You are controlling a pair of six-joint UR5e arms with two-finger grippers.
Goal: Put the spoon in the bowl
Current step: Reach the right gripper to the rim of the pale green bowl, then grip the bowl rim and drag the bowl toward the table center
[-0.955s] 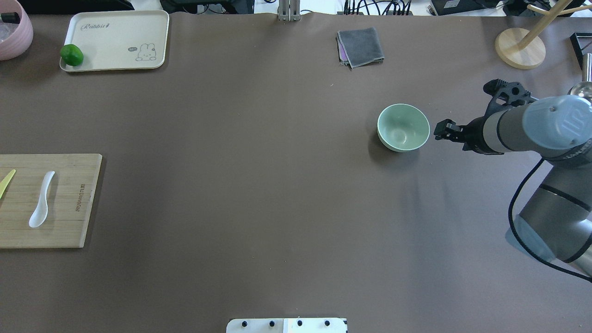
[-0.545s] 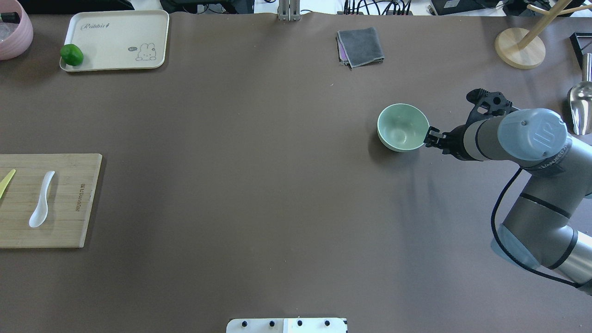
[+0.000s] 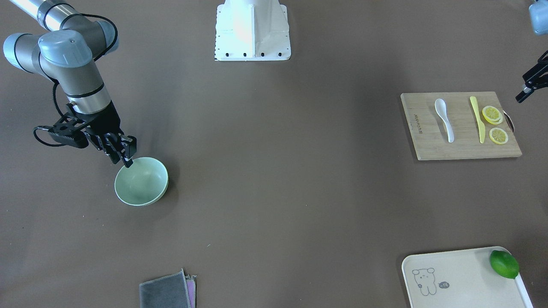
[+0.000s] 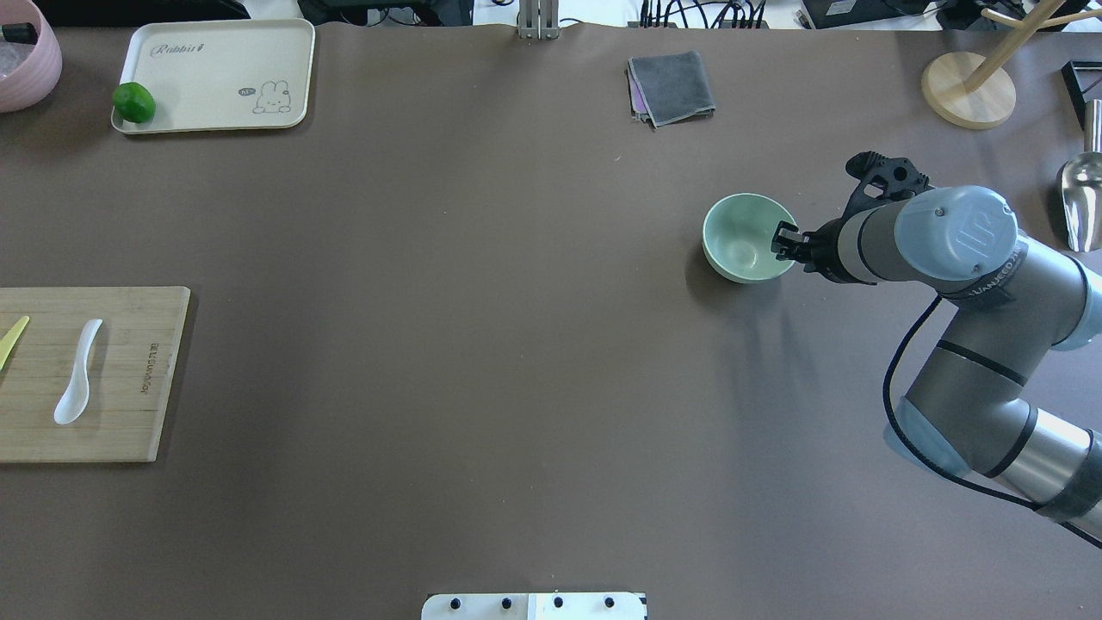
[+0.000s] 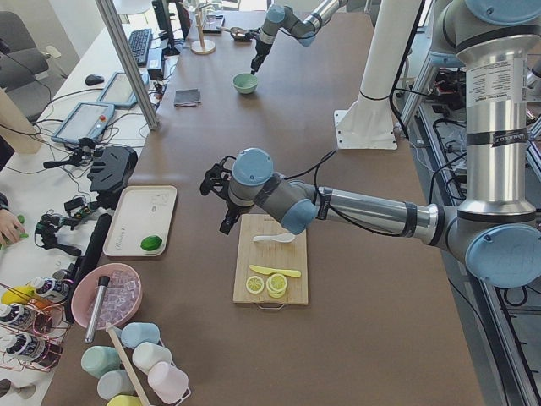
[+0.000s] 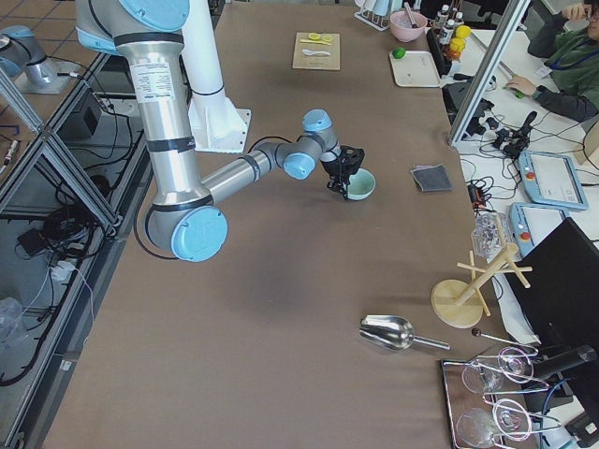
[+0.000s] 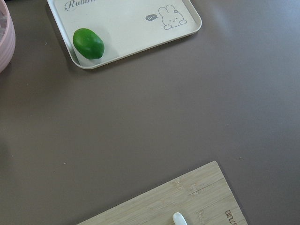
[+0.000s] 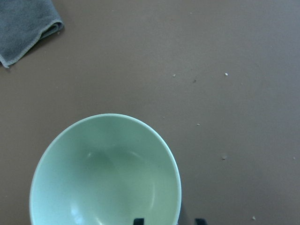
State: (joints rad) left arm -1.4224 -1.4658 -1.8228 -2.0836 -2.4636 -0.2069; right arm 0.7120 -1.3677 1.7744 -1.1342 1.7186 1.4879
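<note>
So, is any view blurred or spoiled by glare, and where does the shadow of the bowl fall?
Overhead exterior: sharp, evenly lit; the bowl throws a soft shadow toward the view's lower left on the table. Exterior front-facing: the white robot base is overexposed at its top. Right wrist-mounted: the bowl is in focus, with only mild highlights inside.
</note>
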